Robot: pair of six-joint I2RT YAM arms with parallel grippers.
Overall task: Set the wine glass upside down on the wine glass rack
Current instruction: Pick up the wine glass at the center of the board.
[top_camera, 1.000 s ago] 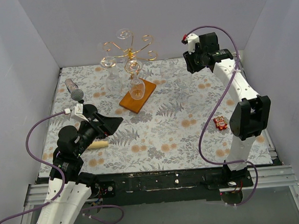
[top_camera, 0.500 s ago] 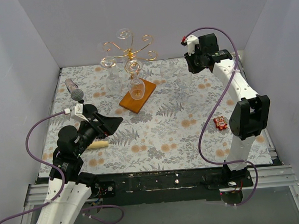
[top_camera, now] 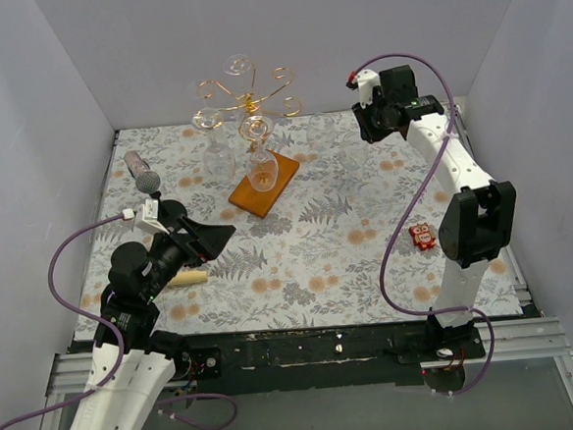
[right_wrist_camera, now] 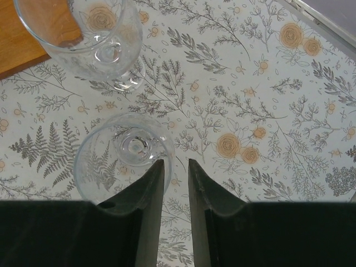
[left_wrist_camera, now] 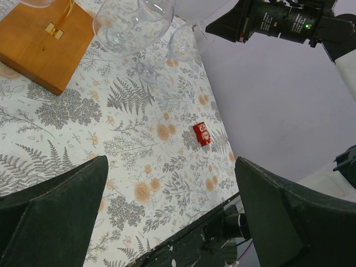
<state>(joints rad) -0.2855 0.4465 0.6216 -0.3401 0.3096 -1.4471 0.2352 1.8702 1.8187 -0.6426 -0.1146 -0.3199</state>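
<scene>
Two clear wine glasses stand upright on the flowered cloth, seen from above in the right wrist view. The nearer wine glass [right_wrist_camera: 123, 153] lies just under my right gripper [right_wrist_camera: 176, 161], its rim edge by the left fingertip. The jaws are open by a narrow gap with nothing held. The other glass [right_wrist_camera: 78, 28] stands beside the wooden base [right_wrist_camera: 22, 39]. The wine glass rack [top_camera: 247, 98], a copper wire tree on an orange-brown base [top_camera: 265, 187], stands at the back with several glasses hanging upside down. My left gripper [top_camera: 214, 238] is wide open and empty at the near left.
A microphone [top_camera: 141, 171] lies at the back left. A pale wooden stick [top_camera: 186, 277] lies by the left arm. A small red toy [top_camera: 424, 235] sits on the right side of the cloth. White walls close in three sides.
The right gripper has edged slightly toward the back over the nearer glass. Left arm unmoved.
</scene>
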